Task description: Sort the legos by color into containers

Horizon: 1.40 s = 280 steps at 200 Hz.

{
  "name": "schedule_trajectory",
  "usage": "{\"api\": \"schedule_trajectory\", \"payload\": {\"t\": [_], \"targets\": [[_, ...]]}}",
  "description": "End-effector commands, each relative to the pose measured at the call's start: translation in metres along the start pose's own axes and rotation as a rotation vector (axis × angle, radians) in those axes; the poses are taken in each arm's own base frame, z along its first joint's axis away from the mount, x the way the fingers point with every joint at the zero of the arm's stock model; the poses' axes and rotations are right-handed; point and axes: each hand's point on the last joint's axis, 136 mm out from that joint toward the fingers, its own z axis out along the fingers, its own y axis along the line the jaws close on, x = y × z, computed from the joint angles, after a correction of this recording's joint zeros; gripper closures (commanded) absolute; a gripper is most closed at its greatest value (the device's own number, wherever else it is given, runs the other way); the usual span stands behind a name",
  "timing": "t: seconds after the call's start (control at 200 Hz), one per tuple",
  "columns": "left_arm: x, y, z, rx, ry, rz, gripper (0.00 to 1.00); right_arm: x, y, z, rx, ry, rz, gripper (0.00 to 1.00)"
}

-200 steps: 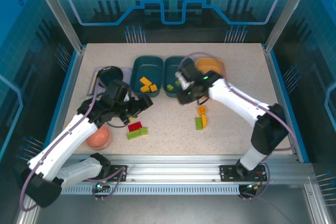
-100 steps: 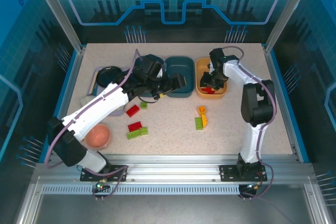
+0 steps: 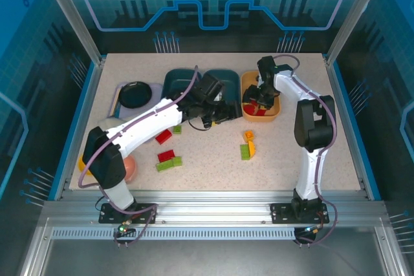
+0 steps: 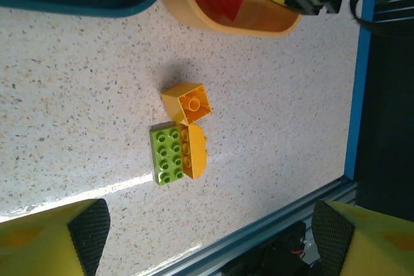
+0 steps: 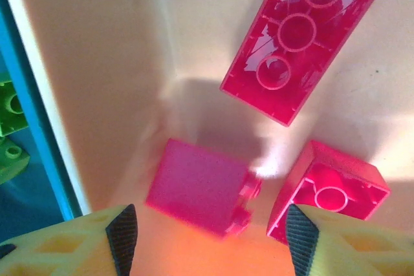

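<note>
1. The speckled table [image 3: 291, 172] carries three trays in a row at its far side
2. The left arm [image 3: 139, 126] reaches across to the middle; the right arm [image 3: 310, 127] reaches to the far side
3. The left teal tray [image 3: 174, 82] lies partly under the left arm; its contents I cannot tell
4. The middle teal tray [image 3: 225, 79] stands just beside it, with green bricks [image 5: 8, 127] at its edge
5. The orange tray [image 3: 276, 111] is rightmost and holds three red bricks [image 5: 307, 37]
6. A black dish [image 3: 136, 94] sits left of the trays; a pink bowl [image 3: 129, 169] shows beside the left arm
7. The left gripper [image 3: 218, 113] hangs over the near rim of the middle teal tray, its fingers [image 4: 52, 237] spread wide and grasping nothing
8. The right gripper [image 5: 207, 244] is low inside the orange tray, fingers released and apart; a blurred red brick [image 5: 200, 189] lies just ahead, clasped by neither
9. Right of centre on the table a wide green brick [image 4: 167, 155] touches a curved orange brick [image 4: 195, 153], with a square orange brick [image 4: 187, 103] just beside them
10. Left of centre a far red brick [image 3: 163, 136] lies beside a small green brick [image 3: 176, 130]; nearer the arms a near red brick [image 3: 167, 155] touches a near green brick [image 3: 168, 164]
</note>
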Motion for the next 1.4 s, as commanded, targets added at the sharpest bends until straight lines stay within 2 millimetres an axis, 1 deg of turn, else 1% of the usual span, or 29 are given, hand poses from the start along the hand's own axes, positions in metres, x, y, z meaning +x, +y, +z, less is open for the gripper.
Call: {"api": "schedule_trajectory", "payload": {"t": [0.0,0.075,0.155,0.2,0.225,0.285,0.32,0.34,0.36,0.47,0.545,0.645,0.73,0.785,0.85,0.97,1.02,1.115,1.185,1.23,1.26,1.315,1.395], "targets": [[0.008,-0.003,0.008,-0.024,0.053,0.002,0.17,-0.006,0.007,-0.057,-0.027,-0.106,-0.005,0.34],[0.012,0.003,0.020,-0.060,0.083,-0.018,0.17,-0.002,0.005,-0.082,-0.016,-0.159,-0.009,0.34],[0.016,0.008,0.033,-0.104,0.113,-0.056,0.19,0.011,0.002,-0.112,0.002,-0.233,-0.020,0.36],[0.019,0.010,0.043,-0.126,0.136,-0.076,0.20,0.022,0.001,-0.124,0.012,-0.268,-0.036,0.36],[0.021,0.012,0.049,-0.141,0.148,-0.085,0.20,0.030,0.001,-0.135,0.015,-0.295,-0.047,0.36],[0.025,0.012,0.063,-0.162,0.175,-0.099,0.20,0.051,-0.002,-0.148,0.030,-0.322,-0.074,0.35],[0.027,0.013,0.070,-0.181,0.187,-0.107,0.20,0.066,-0.003,-0.152,0.027,-0.325,-0.083,0.35],[0.028,0.014,0.073,-0.192,0.192,-0.110,0.19,0.074,-0.005,-0.151,0.027,-0.319,-0.086,0.35],[0.029,0.015,0.078,-0.204,0.195,-0.113,0.19,0.082,-0.005,-0.155,0.020,-0.323,-0.090,0.35],[0.033,0.018,0.099,-0.247,0.217,-0.135,0.17,0.129,-0.013,-0.159,0.012,-0.304,-0.110,0.31],[0.035,0.017,0.114,-0.249,0.231,-0.150,0.17,0.156,-0.019,-0.160,0.003,-0.292,-0.120,0.29],[0.034,0.012,0.131,-0.249,0.239,-0.144,0.17,0.185,-0.027,-0.156,-0.021,-0.271,-0.123,0.27],[0.034,0.009,0.143,-0.254,0.241,-0.129,0.17,0.202,-0.032,-0.152,-0.036,-0.246,-0.118,0.27],[0.034,0.011,0.149,-0.274,0.245,-0.132,0.18,0.210,-0.035,-0.149,-0.037,-0.235,-0.116,0.27],[0.035,0.016,0.157,-0.296,0.253,-0.132,0.20,0.214,-0.037,-0.149,-0.040,-0.233,-0.115,0.27],[0.038,0.027,0.168,-0.337,0.264,-0.134,0.29,0.216,-0.038,-0.152,-0.042,-0.243,-0.115,0.27],[0.040,0.032,0.170,-0.353,0.274,-0.137,0.32,0.215,-0.038,-0.153,-0.040,-0.245,-0.116,0.27],[0.041,0.034,0.175,-0.353,0.281,-0.138,0.37,0.214,-0.038,-0.153,-0.040,-0.248,-0.116,0.27],[0.040,0.034,0.177,-0.350,0.276,-0.129,0.46,0.213,-0.036,-0.153,-0.045,-0.247,-0.117,0.28],[0.039,0.034,0.178,-0.350,0.273,-0.123,0.54,0.213,-0.036,-0.152,-0.050,-0.246,-0.117,0.28],[0.038,0.033,0.177,-0.350,0.269,-0.119,0.57,0.213,-0.035,-0.152,-0.053,-0.246,-0.119,0.28],[0.036,0.033,0.173,-0.354,0.258,-0.108,0.67,0.213,-0.034,-0.152,-0.056,-0.247,-0.122,0.29],[0.029,0.029,0.161,-0.361,0.224,-0.085,0.72,0.213,-0.032,-0.153,-0.067,-0.248,-0.139,0.29]]}}
